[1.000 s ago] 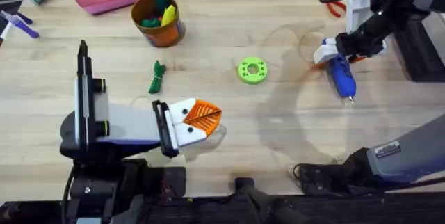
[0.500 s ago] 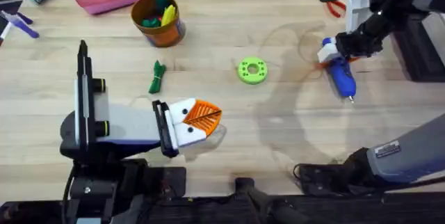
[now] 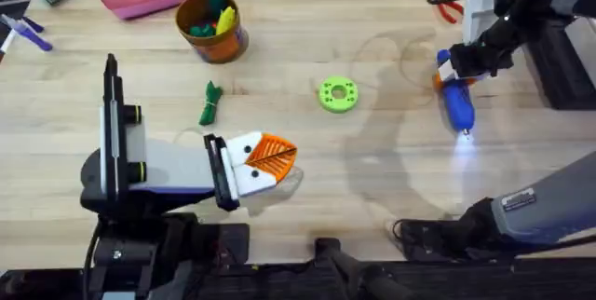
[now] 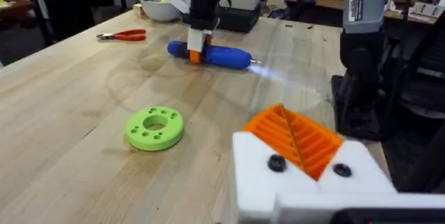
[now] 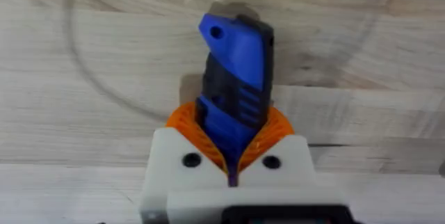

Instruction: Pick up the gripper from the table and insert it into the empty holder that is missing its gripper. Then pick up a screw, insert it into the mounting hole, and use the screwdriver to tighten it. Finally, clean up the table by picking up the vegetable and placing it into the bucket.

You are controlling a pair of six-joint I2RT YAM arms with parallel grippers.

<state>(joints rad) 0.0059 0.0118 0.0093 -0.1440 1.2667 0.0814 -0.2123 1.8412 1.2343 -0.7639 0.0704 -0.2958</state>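
- Screwdriver (image 3: 457, 98) lies on the table's right side, blue body flat on the wood, its thin bit pointing toward the robot with a small patch of light on the table at the tip.
- Right gripper (image 3: 449, 65) is clamped on the screwdriver's rear end; the right wrist view shows the blue body (image 5: 235, 71) wedged between the two orange ribbed pads (image 5: 186, 130).
- Judged from this, the step in hand is fetching the tool for tightening; the grip looks made, the lift not yet done.
- Left gripper (image 3: 272, 156) rests near the table's front left, well apart from the screwdriver. Its orange pads look pressed together with nothing between them, and both white mounts carry an orange tip in the left wrist view (image 4: 300, 140).
- Green ring (image 3: 337, 94), a flat disc with small holes, sits between the two grippers, near the middle of the table; whether a screw sits in any hole is too small to tell.
- Vegetable (image 3: 210, 104) lies loose on the wood, left of the ring, and the bucket (image 3: 210, 28) stands beyond it, already holding toy pieces, so clean-up is not yet done.
- Next move calls for raising the screwdriver without letting it pivot in the pads, turning the bit toward the mounting hole and lining it up squarely.
- Red-handled pliers (image 3: 447, 8) lie behind the right arm, untouched.
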